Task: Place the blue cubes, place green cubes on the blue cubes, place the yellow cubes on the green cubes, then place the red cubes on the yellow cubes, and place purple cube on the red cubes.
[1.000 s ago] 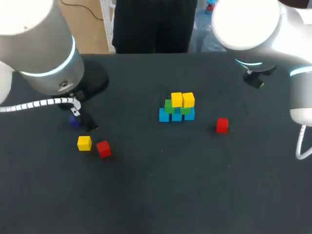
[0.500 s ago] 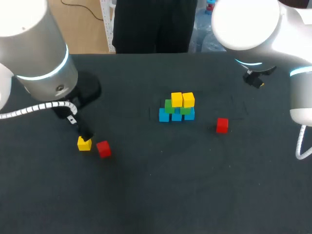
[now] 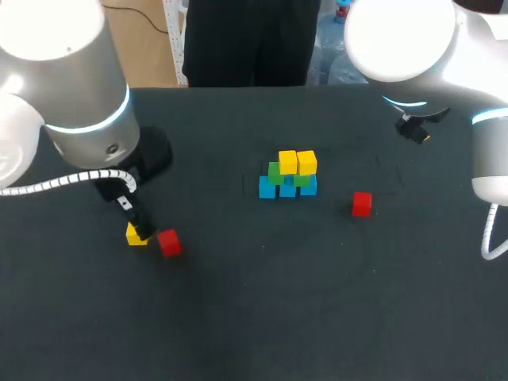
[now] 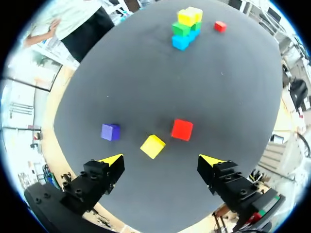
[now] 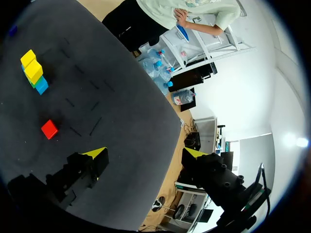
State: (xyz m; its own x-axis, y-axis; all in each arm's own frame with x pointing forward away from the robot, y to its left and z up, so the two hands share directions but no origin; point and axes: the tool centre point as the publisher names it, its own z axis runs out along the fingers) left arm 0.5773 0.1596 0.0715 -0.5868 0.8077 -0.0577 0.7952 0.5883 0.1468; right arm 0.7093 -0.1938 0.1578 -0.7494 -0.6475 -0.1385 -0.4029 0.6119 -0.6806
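The left gripper (image 4: 161, 160) hangs with its jaws spread wide over the loose yellow cube (image 4: 152, 146) — just beside a red cube (image 4: 182, 129), well apart from the stack (image 3: 287, 176) — likely lining up to fetch it for the yellow layer, while the right gripper (image 5: 145, 153), equally wide and empty, sits out beyond the stack's right side

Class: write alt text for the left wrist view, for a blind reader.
The open left gripper hovers over a table, a loose yellow cube just ahead of it, flanked by a red cube and a purple cube. Farther off stands a stack of blue, green and yellow cubes, another red cube beside it.
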